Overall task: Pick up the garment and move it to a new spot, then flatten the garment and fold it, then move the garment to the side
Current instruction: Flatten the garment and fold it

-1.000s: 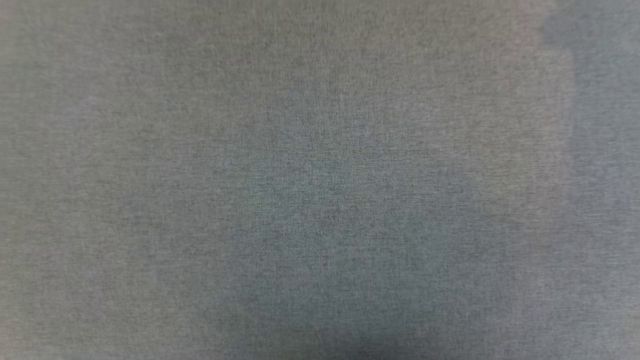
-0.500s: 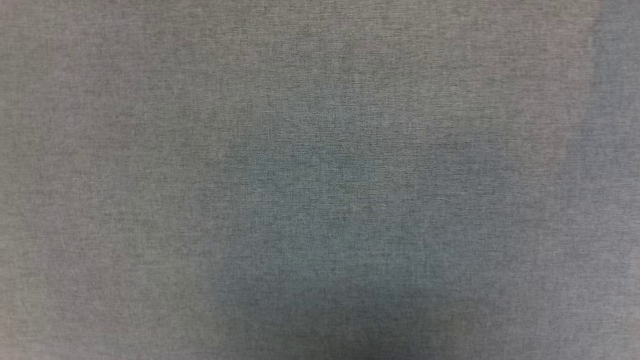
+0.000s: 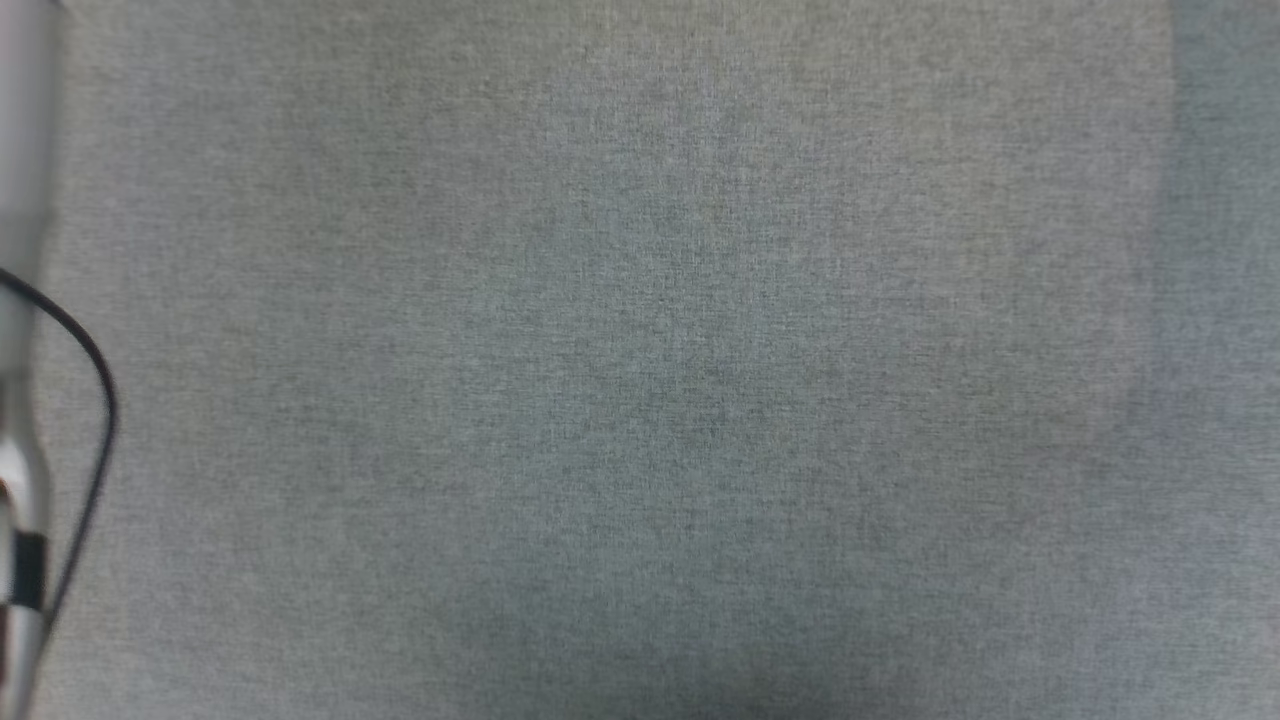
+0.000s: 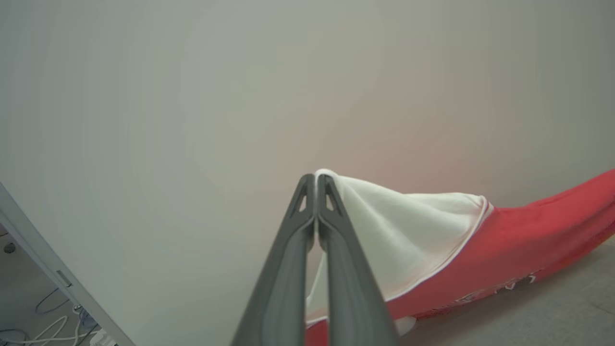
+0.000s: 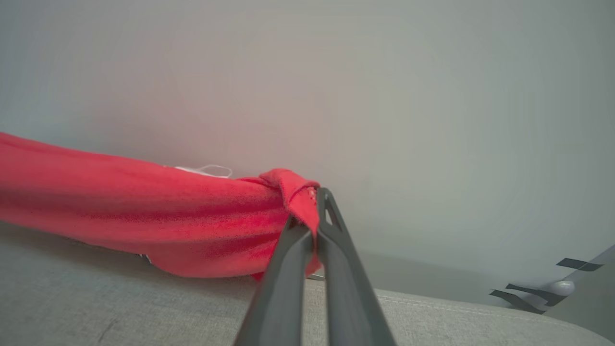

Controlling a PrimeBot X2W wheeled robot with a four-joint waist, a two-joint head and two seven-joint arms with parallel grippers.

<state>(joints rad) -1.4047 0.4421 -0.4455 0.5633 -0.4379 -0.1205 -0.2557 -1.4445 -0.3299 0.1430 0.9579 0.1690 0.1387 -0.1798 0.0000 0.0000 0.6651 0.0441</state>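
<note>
Left hand (image 4: 315, 177) and right hand (image 5: 314, 202) both pinch the garment (image 5: 144, 206), which is strung above the grey fabric surface (image 5: 144, 307).
The left hand's fingers are closed on the tip of the white sleeve (image 4: 408, 230), and the right hand's fingers on a bunched red corner. Between them the red body sags low over the surface; I cannot tell whether it touches. In the head view, a pale forearm (image 3: 20, 200) and black cable (image 3: 95, 400) cross the surface's left side.

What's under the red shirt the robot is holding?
A grey fabric surface lies under the garment, which the left gripper and right gripper both pinch. The patch right beneath the cloth is hidden by it.
</note>
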